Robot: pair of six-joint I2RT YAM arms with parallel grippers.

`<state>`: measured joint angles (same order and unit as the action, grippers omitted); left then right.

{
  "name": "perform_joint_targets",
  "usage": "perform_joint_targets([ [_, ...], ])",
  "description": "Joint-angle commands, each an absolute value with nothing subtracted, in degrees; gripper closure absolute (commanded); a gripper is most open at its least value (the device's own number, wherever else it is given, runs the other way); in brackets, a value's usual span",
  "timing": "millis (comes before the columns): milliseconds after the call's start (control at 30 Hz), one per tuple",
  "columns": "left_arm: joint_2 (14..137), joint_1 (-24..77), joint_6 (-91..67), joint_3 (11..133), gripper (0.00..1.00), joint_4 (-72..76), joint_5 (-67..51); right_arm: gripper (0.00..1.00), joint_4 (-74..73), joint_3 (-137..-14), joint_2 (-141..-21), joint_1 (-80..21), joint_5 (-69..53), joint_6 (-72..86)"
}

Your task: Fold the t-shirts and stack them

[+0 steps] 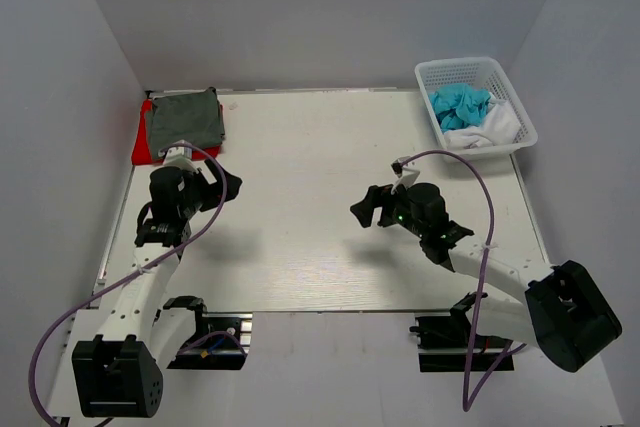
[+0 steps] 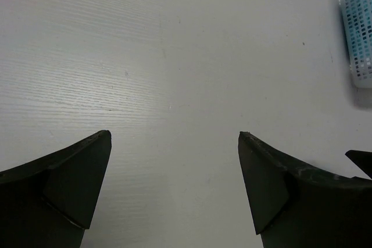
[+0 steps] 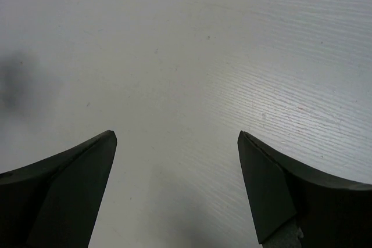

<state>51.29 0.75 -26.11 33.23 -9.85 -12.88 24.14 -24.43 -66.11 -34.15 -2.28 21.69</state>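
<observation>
Left gripper point(image 1: 228, 183): fingers spread wide, nothing between them, above bare surface point(image 1: 320, 147) near the left edge. Left wrist view shows only white woodgrain between the fingertips.

Right gripper point(image 1: 362, 209): also spread wide and holding nothing, right of centre on the surface and pointing toward the left side. Right wrist view shows the same bare board between the fingertips.

Shirts:
- grey-green t-shirt point(image 1: 185, 117) lies folded flat at the far-left corner, on top of the red t-shirt point(image 1: 143, 144). The red one sticks out along the left side and the near edge of the stack.
- turquoise t-shirt point(image 1: 458, 104) is crumpled in the white lattice basket point(image 1: 458, 64) at the far-right corner.
- white t-shirt point(image 1: 495, 125) is bunched in the same basket on the near side, touching the turquoise one.

Both grippers are well apart from each other. The left one is near the folded stack but not touching it. The right one is well clear of the basket.
</observation>
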Motion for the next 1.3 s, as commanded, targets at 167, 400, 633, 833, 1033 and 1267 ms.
perform_joint_targets([
  [167,51.4,1.0,-25.6,33.6,0.0,-8.7,-14.1,0.1,29.6,-24.5,-65.7,-34.3,-4.0,23.5],
  [400,51.4,1.0,-25.0,33.6,0.0,-9.3,-14.1,0.1,28.0,-27.2,-67.5,-33.9,-1.3,25.0],
  [633,51.4,1.0,-25.0,34.1,0.0,-9.2,-15.3,0.1,7.0,-47.6,-78.3,-29.6,6.1,32.7],
  [833,52.5,1.0,-25.0,33.0,0.0,-8.2,-16.5,0.1,-5.9,-61.7,-84.9,-19.3,8.1,33.5],
  [1033,53.6,1.0,-25.0,33.5,0.0,-8.2,-17.0,0.1,-19.9,-74.6,-89.5,-10.6,15.6,29.7],
  [1267,55.2,1.0,-25.0,34.0,0.0,-7.6,-16.4,0.1,-29.0,-87.3,-100.6,-1.8,26.1,27.3],
])
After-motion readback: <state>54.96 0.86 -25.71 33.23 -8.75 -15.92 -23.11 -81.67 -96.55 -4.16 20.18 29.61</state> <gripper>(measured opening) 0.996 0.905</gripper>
